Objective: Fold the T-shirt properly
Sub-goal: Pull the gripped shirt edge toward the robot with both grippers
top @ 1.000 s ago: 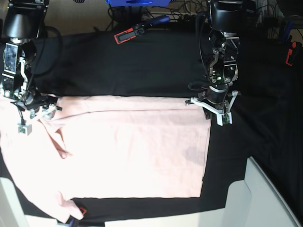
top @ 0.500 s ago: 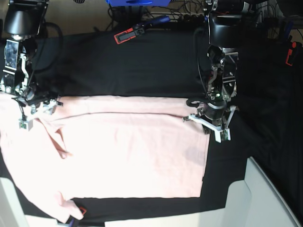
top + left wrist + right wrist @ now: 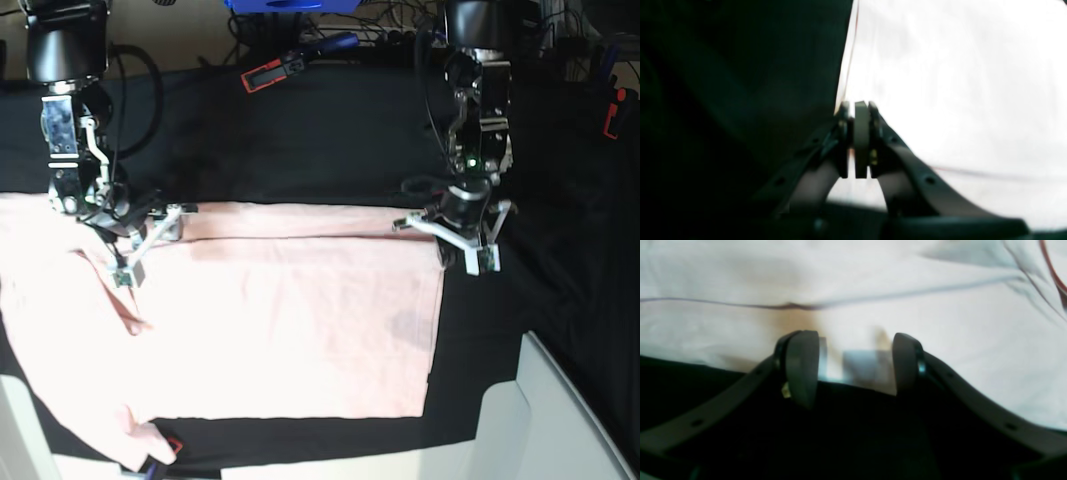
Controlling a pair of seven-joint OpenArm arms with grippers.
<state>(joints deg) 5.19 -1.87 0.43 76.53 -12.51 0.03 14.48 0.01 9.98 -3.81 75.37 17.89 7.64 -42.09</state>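
The pale pink T-shirt [image 3: 290, 310] lies flat on the black table cloth [image 3: 320, 140], one sleeve trailing off to the left. My left gripper [image 3: 448, 240] is at the shirt's upper right corner. In the left wrist view this gripper [image 3: 860, 140] is shut, with a pale strip of the T-shirt [image 3: 957, 83] edge pinched between its fingers. My right gripper [image 3: 148, 243] stands over the shirt's top edge near the left sleeve. In the right wrist view it [image 3: 855, 363] is open, its fingertips down on the T-shirt [image 3: 873, 290] hem, nothing held.
A red and black hand tool [image 3: 268, 75] lies at the back of the cloth. A blue object [image 3: 275, 5] sits at the top edge. A white box [image 3: 560, 420] stands at the lower right. A small red thing [image 3: 615, 110] is at the far right.
My right arm has moved right along the shirt's top edge, off the left sleeve. My left gripper has dipped and come back at the upper right corner and closed there.
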